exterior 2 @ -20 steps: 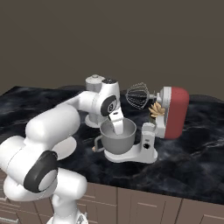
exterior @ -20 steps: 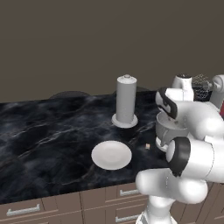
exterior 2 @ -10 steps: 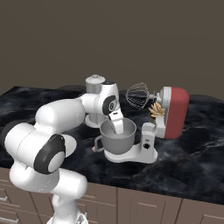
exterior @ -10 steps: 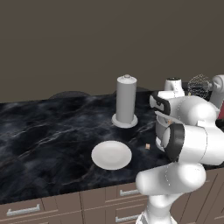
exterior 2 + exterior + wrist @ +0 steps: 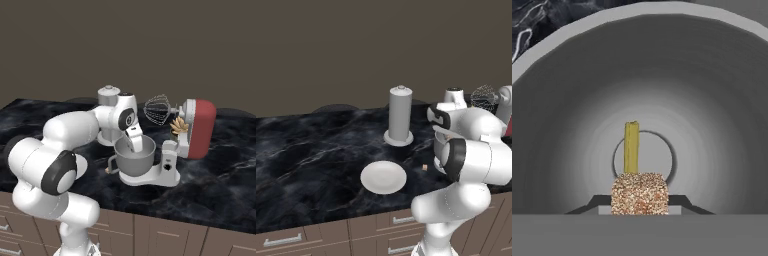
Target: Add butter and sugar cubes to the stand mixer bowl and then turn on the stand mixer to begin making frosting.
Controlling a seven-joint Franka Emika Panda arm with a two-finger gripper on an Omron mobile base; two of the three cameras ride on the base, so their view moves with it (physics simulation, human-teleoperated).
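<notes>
A: What do we see of the task items?

B: Hand view: one sugar cube [image 5: 640,193], tan and speckled, sits square between the gripper [image 5: 640,200] tips. We read the fingers as clamped on it. Past it lies the butter [image 5: 631,147], a thin yellow stick, on the flat floor of the stand mixer bowl [image 5: 722,100], which is plain grey metal with smooth curved walls.

A: Where is the bowl relative to the gripper?

B: Directly under it. In the right base view the gripper [image 5: 135,142] reaches down into the bowl's [image 5: 134,162] mouth from above. The bowl sits on the white base of the stand mixer [image 5: 192,130], whose red head is tilted back, with the wire whisk [image 5: 157,110] up and off to the side of the gripper.

A: Second cube?

B: A small tan cube [image 5: 425,167] lies on the dark counter [image 5: 311,150], well apart from the gripper, outside the bowl, near the white plate [image 5: 383,177]. The grey cylinder [image 5: 399,116] stands behind the plate.

A: What is hard to make out?

B: In the left base view the arm's own links cover the bowl and the hand, and the mixer is cut off at the frame edge. The fingertips in the hand view are mostly behind the cube, so we see little of the pads. We can't tell whether the held cube is clear of the butter or touching it.
</notes>
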